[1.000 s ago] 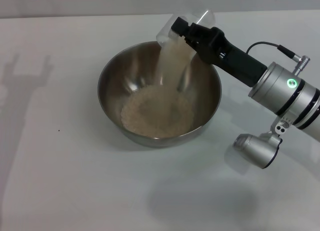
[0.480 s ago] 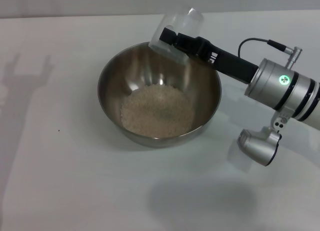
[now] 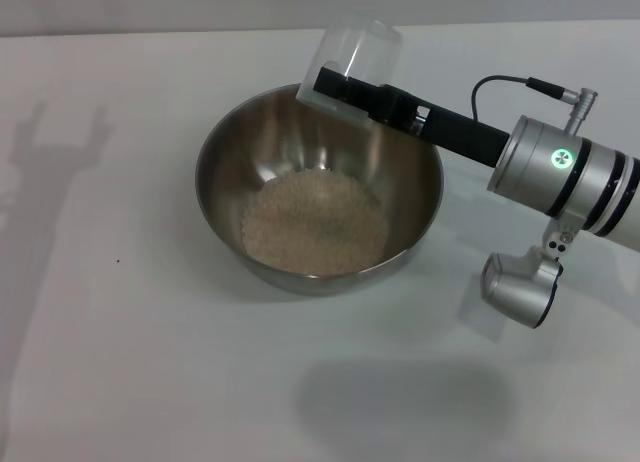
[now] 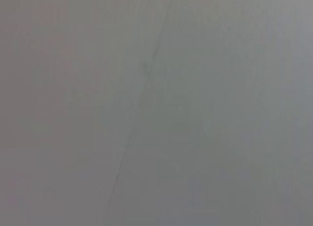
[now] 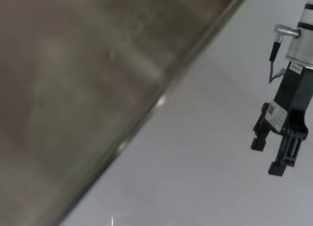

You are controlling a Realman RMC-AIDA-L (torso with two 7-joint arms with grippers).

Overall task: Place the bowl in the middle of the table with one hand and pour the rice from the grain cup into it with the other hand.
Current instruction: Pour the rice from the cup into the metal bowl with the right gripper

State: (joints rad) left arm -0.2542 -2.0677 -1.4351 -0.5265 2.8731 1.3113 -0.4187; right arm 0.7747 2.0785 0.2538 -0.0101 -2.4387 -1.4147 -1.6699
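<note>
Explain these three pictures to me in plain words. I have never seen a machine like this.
This is a robot with two arms, seen through three cameras. The head picture looks down from the robot's head onto a white table. A steel bowl stands there with rice heaped in its bottom. The right hand grips a clear grain cup, tipped over the bowl's far rim; it looks empty. The right wrist picture, from a camera on that arm, shows the bowl's wall close up and, farther off, the left hand hanging open above the table, holding nothing. The left wrist picture shows only a blank grey surface.
</note>
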